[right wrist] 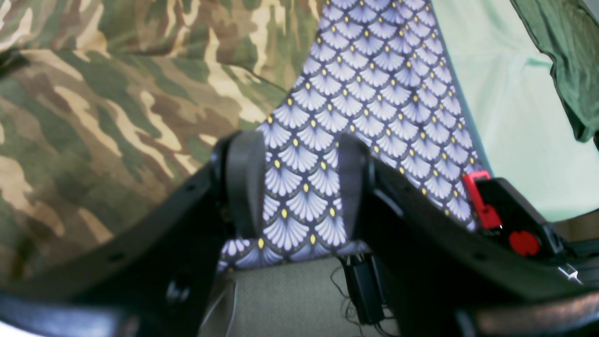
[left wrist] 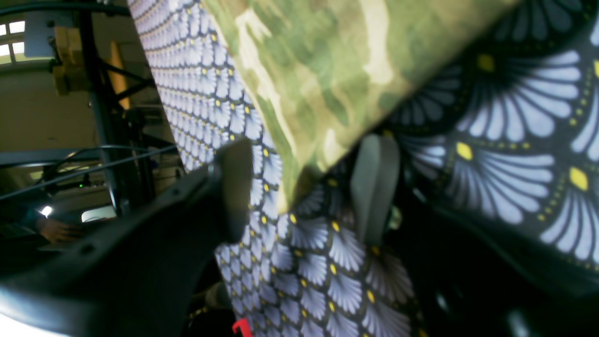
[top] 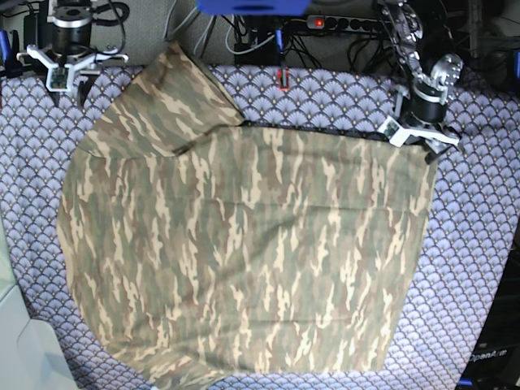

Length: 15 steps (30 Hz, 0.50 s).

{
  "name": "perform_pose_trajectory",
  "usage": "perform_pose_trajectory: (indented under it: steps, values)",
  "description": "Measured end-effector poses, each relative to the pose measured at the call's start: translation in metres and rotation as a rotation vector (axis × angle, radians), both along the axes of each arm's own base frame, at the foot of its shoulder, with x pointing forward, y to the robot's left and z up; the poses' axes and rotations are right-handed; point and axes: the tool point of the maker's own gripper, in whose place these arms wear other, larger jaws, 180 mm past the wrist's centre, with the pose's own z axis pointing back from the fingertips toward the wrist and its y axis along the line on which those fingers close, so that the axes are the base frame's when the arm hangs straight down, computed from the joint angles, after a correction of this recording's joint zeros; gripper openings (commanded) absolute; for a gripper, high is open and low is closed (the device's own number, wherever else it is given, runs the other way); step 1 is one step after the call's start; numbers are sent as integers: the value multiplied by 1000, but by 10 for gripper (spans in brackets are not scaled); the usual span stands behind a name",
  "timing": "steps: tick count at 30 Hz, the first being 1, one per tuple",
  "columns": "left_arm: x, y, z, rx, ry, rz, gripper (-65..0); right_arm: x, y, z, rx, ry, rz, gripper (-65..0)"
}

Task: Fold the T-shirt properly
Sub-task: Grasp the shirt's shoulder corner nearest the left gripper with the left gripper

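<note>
Camouflage T-shirt (top: pixel 244 252) spread flat on fan-scale tablecloth (top: pixel 479 244) | left gripper (top: pixel 416 138) at shirt's top corner, jaws apart, empty | right gripper (top: pixel 69 71) beside sleeve, released

Open cloth at the edges, clutter along the far side

The T-shirt (top: pixel 244 252) covers most of the tablecloth (top: pixel 479 268), leaving bare strips at right, near left and far middle. Cables and a power strip (top: pixel 345 22) crowd the far edge. The left gripper (top: pixel 416 132) stands at the shirt's far-right corner, seemingly low over it; the right gripper (top: pixel 67 73) stands at far left, beyond the sleeve.
</note>
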Motion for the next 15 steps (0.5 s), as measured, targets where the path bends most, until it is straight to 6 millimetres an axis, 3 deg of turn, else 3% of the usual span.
perform_pose_trajectory:
  steps: [5, 15]
  values:
    - [2, 0, 10, -37, -29, 22, -314, 0, 1, 0, 3, -2, -4, -387]
    - [5, 2, 6, -14, -21, 21, -314, -1, 1, 0, 5, -3, -5, -388]
